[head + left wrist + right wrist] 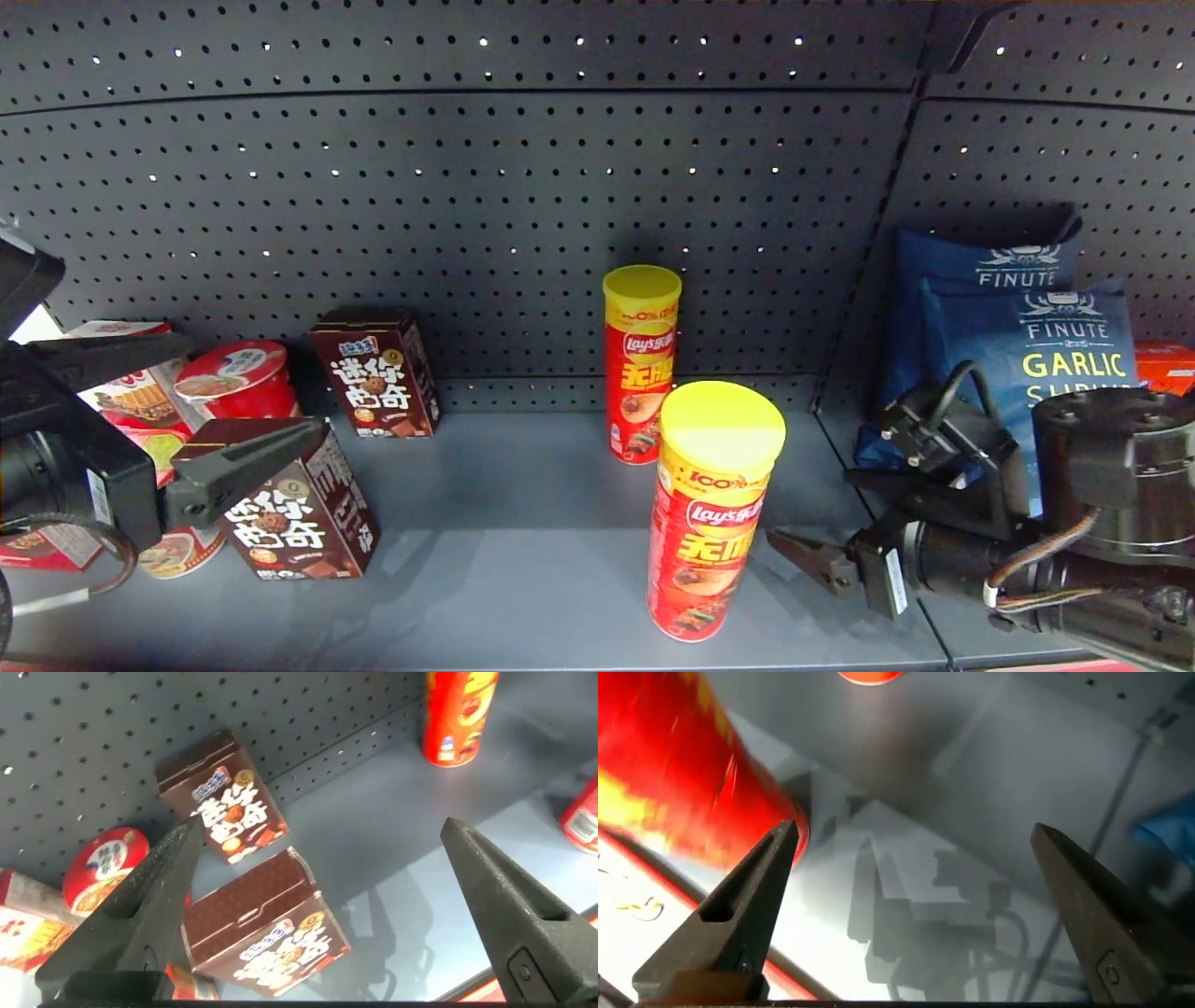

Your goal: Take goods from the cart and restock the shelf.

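Note:
Two red chip cans with yellow lids stand on the grey shelf (523,523): the front can (714,509) near the edge, the back can (641,364) by the pegboard. My right gripper (808,504) hangs open just right of the front can, apart from it. In the right wrist view that gripper (915,829) holds nothing, and the front can (682,793) lies beside one finger. My left gripper (258,385) is open over the front brown cookie box (299,513). The left wrist view has this gripper (320,826) above the front box (262,929), with the back box (224,798) behind.
A red noodle cup (238,378) and a wafer box (131,392) crowd the shelf's left end. Blue snack bags (1027,345) and an orange box (1167,364) stand right of a shelf upright (868,252). Bare shelf lies between the boxes and the cans.

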{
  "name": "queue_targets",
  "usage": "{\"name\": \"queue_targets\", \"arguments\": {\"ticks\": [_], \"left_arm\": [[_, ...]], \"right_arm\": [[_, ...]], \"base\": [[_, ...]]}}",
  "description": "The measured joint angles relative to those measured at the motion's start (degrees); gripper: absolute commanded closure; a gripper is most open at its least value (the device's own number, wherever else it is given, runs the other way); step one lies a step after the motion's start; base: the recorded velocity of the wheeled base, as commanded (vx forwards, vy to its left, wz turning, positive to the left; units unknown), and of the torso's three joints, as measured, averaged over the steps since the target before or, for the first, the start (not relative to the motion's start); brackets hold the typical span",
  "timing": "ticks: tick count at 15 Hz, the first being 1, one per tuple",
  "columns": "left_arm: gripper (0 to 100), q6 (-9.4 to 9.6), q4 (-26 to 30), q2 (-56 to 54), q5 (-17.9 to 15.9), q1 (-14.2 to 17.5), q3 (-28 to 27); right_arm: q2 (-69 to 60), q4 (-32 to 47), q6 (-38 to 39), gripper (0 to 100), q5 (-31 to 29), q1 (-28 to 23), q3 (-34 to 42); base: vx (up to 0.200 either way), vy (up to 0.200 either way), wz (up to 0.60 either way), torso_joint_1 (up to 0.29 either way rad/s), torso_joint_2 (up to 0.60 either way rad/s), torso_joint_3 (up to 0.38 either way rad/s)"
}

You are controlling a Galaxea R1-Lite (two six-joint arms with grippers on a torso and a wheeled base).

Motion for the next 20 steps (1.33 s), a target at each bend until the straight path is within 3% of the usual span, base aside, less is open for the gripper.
{"name": "queue_targets", "arguments": {"ticks": [20], "left_arm": [[0,-0.16,-0.11,-1.0,-0.59,2.04,2.89]], "right_arm": [[11.11,-2.55,0.05,0,-0.24,5.73,-5.86]], "base": [[0.0,0.0,0.0,0.0,0.0,0.0]]}}
